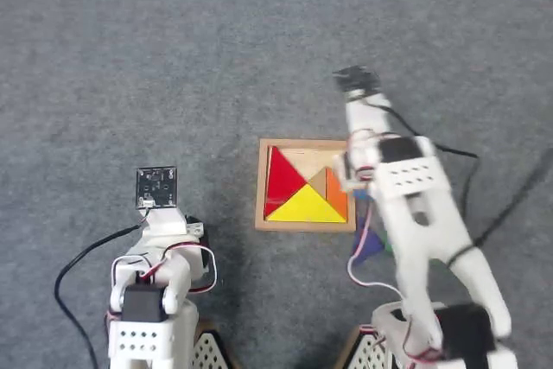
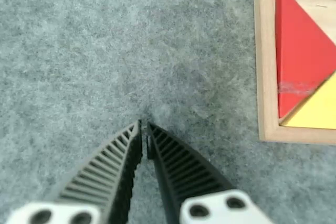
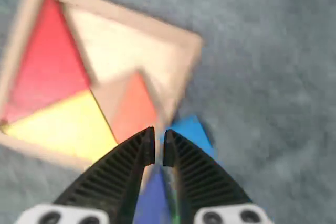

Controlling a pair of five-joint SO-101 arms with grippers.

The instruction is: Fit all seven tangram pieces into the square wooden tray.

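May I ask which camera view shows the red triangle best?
The high view: the red triangle lies whole in the tray, seen from above. The right wrist view shows it at a slant; the left wrist view cuts part off.

Grey felt table (image 1: pixel 130 66) under wooden tray (image 1: pixel 302 143) (blue piece (image 3: pixel 191 128) just beside it)

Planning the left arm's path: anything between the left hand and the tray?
Bare. In the left wrist view, just grey mat lies between the left hand and the tray.
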